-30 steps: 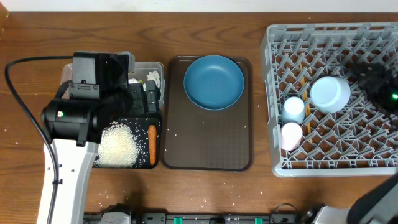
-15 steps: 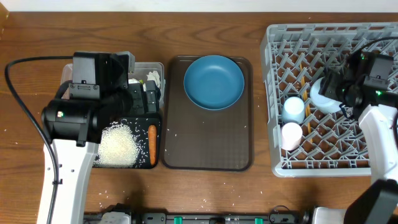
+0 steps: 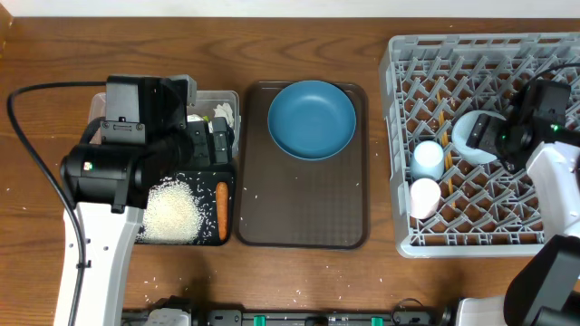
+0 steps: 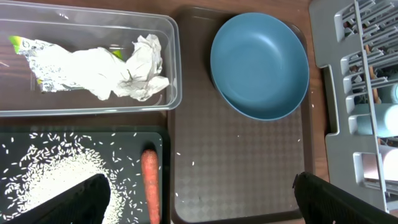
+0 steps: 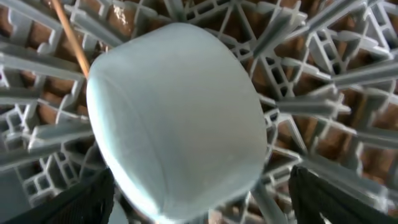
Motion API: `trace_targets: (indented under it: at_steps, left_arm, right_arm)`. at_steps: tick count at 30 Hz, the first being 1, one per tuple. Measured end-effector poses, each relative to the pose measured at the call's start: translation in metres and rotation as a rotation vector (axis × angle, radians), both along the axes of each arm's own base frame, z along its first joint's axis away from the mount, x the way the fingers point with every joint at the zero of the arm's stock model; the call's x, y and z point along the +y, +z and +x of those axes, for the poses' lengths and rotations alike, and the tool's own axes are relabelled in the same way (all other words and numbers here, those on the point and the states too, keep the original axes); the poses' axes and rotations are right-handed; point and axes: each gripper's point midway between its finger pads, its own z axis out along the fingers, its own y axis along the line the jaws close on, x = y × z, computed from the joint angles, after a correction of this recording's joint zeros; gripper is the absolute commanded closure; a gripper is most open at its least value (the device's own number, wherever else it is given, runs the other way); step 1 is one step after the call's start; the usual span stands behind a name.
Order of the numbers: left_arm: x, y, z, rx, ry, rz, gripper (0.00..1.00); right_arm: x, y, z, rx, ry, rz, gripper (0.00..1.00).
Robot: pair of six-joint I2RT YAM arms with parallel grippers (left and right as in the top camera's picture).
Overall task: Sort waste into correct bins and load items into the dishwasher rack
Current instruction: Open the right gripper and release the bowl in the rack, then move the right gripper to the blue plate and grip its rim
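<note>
**Both my claws are open; the bowl is in the rack**

The large square grey plastic lattice rack [image 3: 480,54] stands at the right end of the brown wooden surface [image 3: 317,45]. My right claw [image 5: 202,199] hangs over it with the fingers wide apart and holds nothing. Below it the light blue round bowl [image 5: 177,118] lies upside down on the pegs.

In the middle lies the dark brown rectangular serving tray [image 3: 304,208]. The large dark blue round dish [image 3: 311,119] sits on its far half.

To the left stands the clear plastic rectangular tub [image 4: 175,68]. Just beside it, on my side, is the shallow black rectangular tray [image 4: 127,134]. My left claw [image 4: 202,202] hovers above them, spread wide and empty.

The light blue cup [image 3: 428,158] and the pink cup [image 3: 423,196] stand in the rack, left of the bowl.

The tub holds the crumpled white tissue [image 4: 140,68] and the green-and-yellow wrapper [image 4: 37,53]. The small orange carrot [image 4: 150,186] lies along the right wall of the black tray, beside the loose white rice grains [image 4: 56,177].

A thin brown wooden chopstick [image 5: 69,37] lies in the lattice near the bowl.
</note>
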Motion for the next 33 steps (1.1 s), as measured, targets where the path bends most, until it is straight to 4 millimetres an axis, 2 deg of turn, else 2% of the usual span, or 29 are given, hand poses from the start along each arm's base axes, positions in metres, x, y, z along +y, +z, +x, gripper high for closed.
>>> trace_targets:
  at_steps: [4,8,10,12,17,18,20,23,26,29,33]
  left_arm:
    - [0.0,0.0,0.0,0.0,0.0,0.0,0.03]
    - [0.0,0.0,0.0,0.0,0.001,0.0,0.03]
    - [0.0,0.0,0.0,0.0,0.0,0.0,0.03]
    - [0.0,0.0,0.0,0.0,0.001,0.0,0.03]
    - [0.0,0.0,0.0,0.0,0.001,0.0,0.03]
    - [0.0,0.0,0.0,0.0,0.0,0.0,0.03]
    - [0.0,0.0,0.0,0.0,0.0,0.0,0.03]
    - [0.0,0.0,0.0,0.0,0.0,0.0,0.03]
    - [0.0,0.0,0.0,0.0,0.0,0.0,0.03]
    - [0.0,0.0,0.0,0.0,0.0,0.0,0.03]
    - [0.0,0.0,0.0,-0.001,0.001,0.0,0.04]
  right_arm:
    - [0.001,0.046,0.009,-0.033,0.011,-0.006,0.09]
    - [0.025,0.091,0.015,-0.08,0.094,0.009,0.01]
    - [0.052,0.106,0.016,-0.088,0.185,0.004,0.01]
    - [0.081,0.112,0.018,-0.09,0.276,-0.003,0.01]
    - [0.158,0.113,0.018,-0.093,0.493,-0.03,0.01]
    - [0.181,0.114,0.018,-0.106,0.555,-0.034,0.01]
    - [0.209,0.115,0.017,-0.124,0.626,-0.034,0.01]
    - [0.255,0.108,0.016,-0.138,0.737,-0.037,0.01]
    - [0.293,0.087,0.014,-0.111,0.823,-0.033,0.01]
    - [0.327,0.052,0.015,-0.057,0.893,-0.024,0.01]
    - [0.354,-0.004,0.011,0.049,0.957,-0.026,0.01]
